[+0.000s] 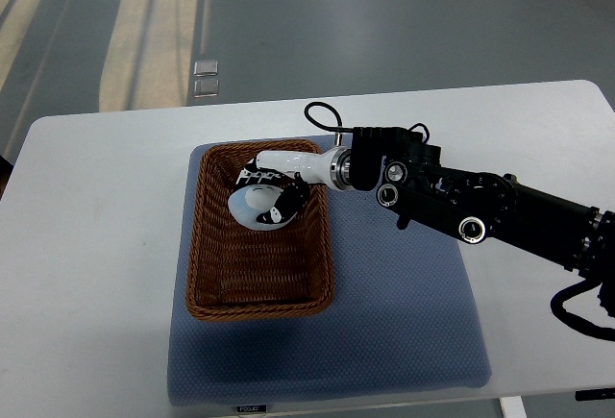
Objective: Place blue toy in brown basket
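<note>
The brown woven basket (258,269) lies on a blue mat at the table's middle. The toy (254,209) is a pale blue rounded shape, in the far end of the basket, at or just above its floor. My right hand (272,187), white with black finger joints, reaches in from the right over the basket's far right corner. Its fingers (288,205) curl around the toy's top and right side. Whether the toy rests on the basket floor cannot be told. The left arm is out of view.
The blue mat (404,312) covers the middle of the white table (96,245). My black right forearm (480,211) crosses the mat's far right part. Grey floor lies beyond the table's far edge.
</note>
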Action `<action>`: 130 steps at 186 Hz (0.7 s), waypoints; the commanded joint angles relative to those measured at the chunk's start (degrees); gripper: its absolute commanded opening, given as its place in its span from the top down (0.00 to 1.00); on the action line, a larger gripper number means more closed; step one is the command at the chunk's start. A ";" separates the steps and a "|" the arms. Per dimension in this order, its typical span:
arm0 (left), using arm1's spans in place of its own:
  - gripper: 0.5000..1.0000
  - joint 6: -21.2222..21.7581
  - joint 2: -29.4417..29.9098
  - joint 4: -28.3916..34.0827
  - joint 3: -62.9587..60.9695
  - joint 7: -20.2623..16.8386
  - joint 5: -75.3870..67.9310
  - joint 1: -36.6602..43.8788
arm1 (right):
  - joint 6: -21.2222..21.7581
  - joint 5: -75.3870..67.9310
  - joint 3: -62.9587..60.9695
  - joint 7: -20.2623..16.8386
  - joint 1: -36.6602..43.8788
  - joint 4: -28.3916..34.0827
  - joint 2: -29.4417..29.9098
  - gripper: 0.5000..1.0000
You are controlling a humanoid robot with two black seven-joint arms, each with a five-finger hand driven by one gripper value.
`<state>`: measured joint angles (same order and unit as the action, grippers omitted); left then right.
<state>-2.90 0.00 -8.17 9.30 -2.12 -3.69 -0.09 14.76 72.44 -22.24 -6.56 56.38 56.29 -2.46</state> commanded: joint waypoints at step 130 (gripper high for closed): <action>0.00 0.00 0.00 0.00 0.02 0.01 0.00 0.00 | -1.05 -4.06 -16.96 2.60 -0.48 -0.57 -1.58 0.19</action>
<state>-2.90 0.00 -8.17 9.30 -2.11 -3.69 -0.09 13.81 70.60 -32.95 -4.41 56.87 56.29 -3.98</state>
